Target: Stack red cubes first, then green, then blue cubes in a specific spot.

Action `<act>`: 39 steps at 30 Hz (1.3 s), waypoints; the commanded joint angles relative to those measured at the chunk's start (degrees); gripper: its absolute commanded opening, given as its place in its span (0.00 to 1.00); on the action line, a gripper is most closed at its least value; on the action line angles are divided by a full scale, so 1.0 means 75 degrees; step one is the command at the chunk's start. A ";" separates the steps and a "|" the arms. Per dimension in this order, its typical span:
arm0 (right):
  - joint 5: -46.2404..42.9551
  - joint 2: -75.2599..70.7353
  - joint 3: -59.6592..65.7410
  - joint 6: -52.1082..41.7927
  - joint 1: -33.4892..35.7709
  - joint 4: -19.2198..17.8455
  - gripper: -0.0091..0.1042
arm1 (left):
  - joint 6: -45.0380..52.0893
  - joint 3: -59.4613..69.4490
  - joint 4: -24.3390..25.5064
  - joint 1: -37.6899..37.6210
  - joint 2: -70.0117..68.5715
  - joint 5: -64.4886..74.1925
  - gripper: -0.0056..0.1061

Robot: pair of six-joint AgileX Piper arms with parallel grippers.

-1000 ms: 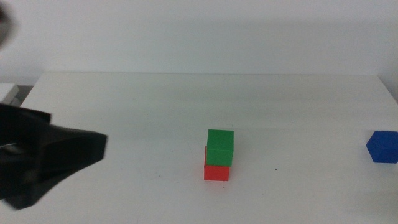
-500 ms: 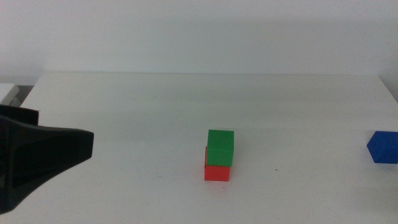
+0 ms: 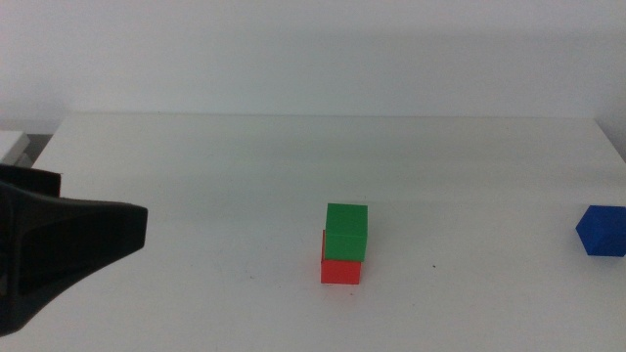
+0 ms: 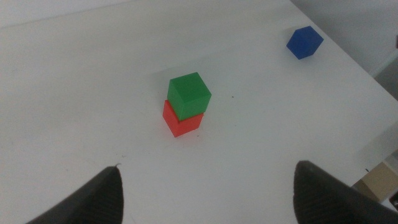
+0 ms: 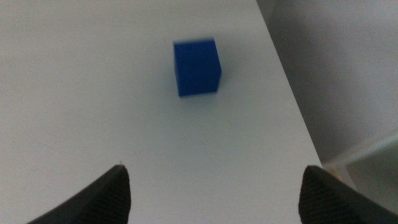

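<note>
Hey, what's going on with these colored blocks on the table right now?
A two-armed robot is stacking cubes. The green cube already sits on the red cube near the middle of the white table, slightly offset. The blue cube lies alone near the table's right edge, not yet stacked. The left hand is open and empty at the left side, clear of the stack. The right hand is open with the blue cube ahead of it, touching nothing.
</note>
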 commanded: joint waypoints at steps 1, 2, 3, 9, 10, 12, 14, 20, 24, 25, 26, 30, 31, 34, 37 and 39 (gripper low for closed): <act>0.0415 0.0808 -0.0504 0.0047 -0.0027 0.0041 0.90 | -0.0001 0.0020 0.0028 -0.0008 -0.0014 -0.0139 0.89; 0.0488 0.1124 -0.0646 0.0070 -0.0027 0.0188 0.90 | -0.0001 0.0020 0.0028 -0.0008 -0.0014 -0.0155 0.89; 0.0420 0.1406 -0.0728 0.0010 -0.0027 0.0276 0.90 | -0.0001 0.0020 0.0028 -0.0008 -0.0014 -0.0155 0.89; 0.0415 0.3155 -0.1474 -0.0619 -0.0099 0.0346 0.90 | -0.0001 0.0020 -0.0033 -0.0008 -0.0014 -0.0155 0.89; 0.0589 0.3468 -0.1709 -0.0926 -0.0177 0.0418 0.90 | -0.0001 0.0020 -0.0033 -0.0008 -0.0014 -0.0155 0.89; 0.0699 0.4231 -0.2303 -0.1768 -0.0501 0.0700 0.90 | -0.0001 0.0020 -0.0033 -0.0008 -0.0014 -0.0155 0.89; 0.0715 0.4893 -0.2843 -0.2403 -0.0924 0.1314 0.90 | -0.0001 0.0020 -0.0033 -0.0008 -0.0014 -0.0155 0.89; 0.0730 0.6727 -0.3942 -0.3644 -0.1927 0.2589 0.90 | -0.0001 0.0020 -0.0033 -0.0008 -0.0014 -0.0155 0.89; 0.0597 0.7429 -0.4422 -0.3644 -0.1942 0.2199 0.90 | -0.0001 0.0020 -0.0033 -0.0008 -0.0014 -0.0155 0.89; 0.0539 0.7567 -0.4502 -0.3644 -0.1942 0.2199 0.90 | -0.0001 0.0020 -0.0025 -0.0008 -0.0014 -0.0155 0.89; 0.0417 0.7682 -0.4539 -0.3644 -0.1942 0.2199 0.90 | -0.0001 0.0020 -0.0025 -0.0008 -0.0014 -0.0155 0.89; 0.0013 0.8004 -0.4551 -0.3882 -0.1925 0.2290 0.90 | -0.0001 0.0020 -0.0025 -0.0008 -0.0014 -0.0155 0.89; -0.0003 0.8043 -0.4551 -0.3934 -0.1925 0.2324 0.90 | -0.0001 0.0020 -0.0025 -0.0008 -0.0014 -0.0155 0.89; -0.0226 0.8215 -0.4551 -0.3932 -0.1925 0.2415 0.90 | -0.0001 0.0020 -0.0025 -0.0008 -0.0014 -0.0155 0.89; -0.0390 0.8391 -0.4551 -0.3932 -0.1838 0.2382 0.90 | -0.0001 0.0020 -0.0025 -0.0008 -0.0014 -0.0155 0.89; -0.0501 0.8521 -0.4551 -0.3932 -0.1733 0.2316 0.90 | -0.0001 0.0020 -0.0025 -0.0008 -0.0014 -0.0155 0.89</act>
